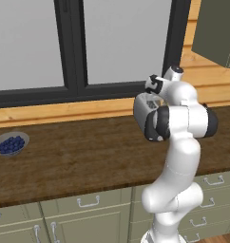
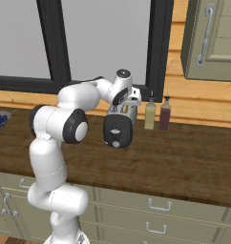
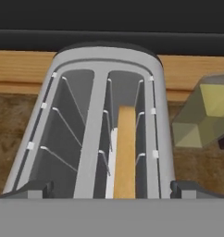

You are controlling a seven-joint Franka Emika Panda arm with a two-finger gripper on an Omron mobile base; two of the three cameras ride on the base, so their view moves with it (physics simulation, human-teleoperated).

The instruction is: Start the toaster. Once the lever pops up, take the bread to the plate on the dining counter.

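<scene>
The gripper (image 3: 112,190) hangs directly over the toaster (image 3: 104,125), its two dark fingertips (image 3: 35,189) spread wide apart, one at each long side of the toaster's top, with nothing between them but the open slots. In the hand view the toaster has two long slots with thin wire guides. The left slot holds nothing; the right slot holds the bread (image 3: 125,152), standing on edge with its tan crust facing up and a strip of pale crumb showing along its left side. The slice sits low inside the slot, its top edge below the rim.

From the right base view the toaster (image 2: 118,129) stands on the wood counter (image 2: 184,162), its dark end face with a round knob turned toward the camera, and the hand (image 2: 127,102) sits just above it. Just beside the toaster, against the wall, stand two small bottles slightly apart: a pale olive bottle (image 2: 150,114) nearer the toaster and a dark reddish bottle (image 2: 164,116) beyond it. The olive one also looms, blurred, at the right of the hand view (image 3: 204,115).

In the left base view the arm covers much of the toaster (image 1: 144,108). Well apart, at the far left end of the same counter, a small bowl (image 1: 11,143) holds a heap of blueberries (image 1: 10,144).
</scene>
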